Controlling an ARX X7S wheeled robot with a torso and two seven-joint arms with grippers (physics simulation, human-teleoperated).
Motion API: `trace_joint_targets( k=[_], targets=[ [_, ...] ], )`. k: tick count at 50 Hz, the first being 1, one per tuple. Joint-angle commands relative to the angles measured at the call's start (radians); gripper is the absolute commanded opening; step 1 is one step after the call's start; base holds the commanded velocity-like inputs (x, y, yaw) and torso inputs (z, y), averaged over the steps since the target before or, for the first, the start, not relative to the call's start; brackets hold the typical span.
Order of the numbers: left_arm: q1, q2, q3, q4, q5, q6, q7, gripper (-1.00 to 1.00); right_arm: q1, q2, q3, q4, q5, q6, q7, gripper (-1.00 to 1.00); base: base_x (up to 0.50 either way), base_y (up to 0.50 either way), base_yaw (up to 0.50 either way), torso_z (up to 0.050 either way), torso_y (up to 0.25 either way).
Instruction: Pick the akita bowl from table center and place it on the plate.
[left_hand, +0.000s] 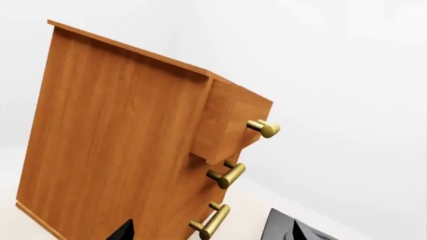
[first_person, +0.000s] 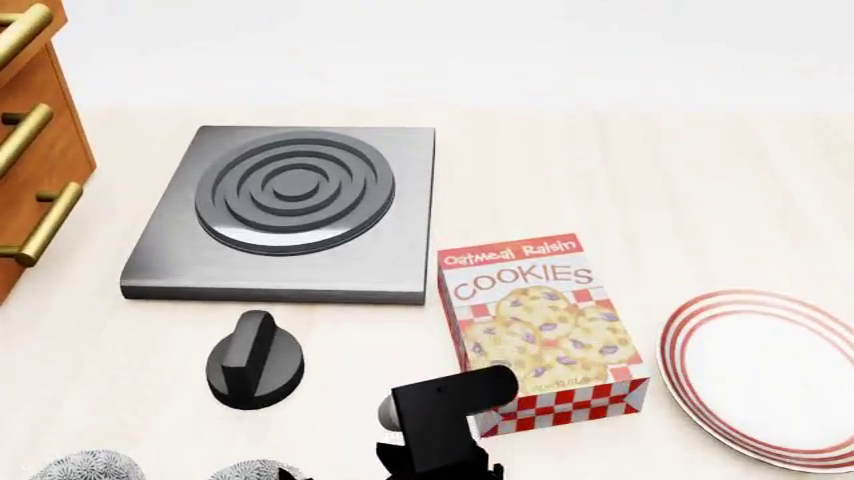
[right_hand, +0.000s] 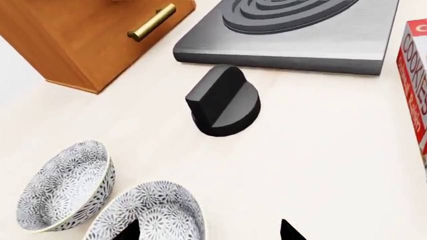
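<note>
Your right gripper hangs with its jaws spread and empty over the nearer akita bowl, which sits a small gap apart from its twin at the table's near edge, about seven o'clock from the black knob; that places you well to straddle one rim. The plate waits well apart at roughly three o'clock, past the cookie box, so expect a lifted carry. Your left gripper also stands open, facing the wooden drawer cabinet, parked clear.

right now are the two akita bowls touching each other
No. In the right wrist view the left bowl and the right bowl sit close together, with a small gap visible.
</note>
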Motion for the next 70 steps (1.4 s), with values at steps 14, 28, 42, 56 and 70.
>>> trace_joint_targets(
  k=[14,28,42,56,70],
  targets=[
    [0.016,0.021,-0.020,-0.007,0.011,0.026,0.015,1.00,-0.009,-0.012,0.010,0.034,0.037,0.028,-0.019,1.00,0.00,0.00,0.00,0.000,0.000],
    [0.010,0.016,-0.009,-0.014,0.013,0.029,0.011,1.00,0.029,-0.013,0.006,0.143,0.034,0.002,-0.038,1.00,0.00,0.00,0.00,0.000,0.000],
    [0.013,0.010,-0.006,-0.012,0.010,0.033,0.004,1.00,0.057,-0.017,-0.017,0.229,0.026,-0.037,-0.067,1.00,0.00,0.00,0.00,0.000,0.000],
    [0.021,0.004,-0.008,-0.004,0.000,0.034,-0.002,1.00,0.068,-0.023,-0.052,0.270,0.026,-0.049,-0.084,1.00,0.00,0.00,0.00,0.000,0.000],
    [0.033,0.001,-0.008,0.000,-0.002,0.046,-0.005,1.00,0.069,-0.023,-0.084,0.296,0.029,-0.067,-0.105,1.00,0.00,0.00,0.00,0.000,0.000]
  ],
)
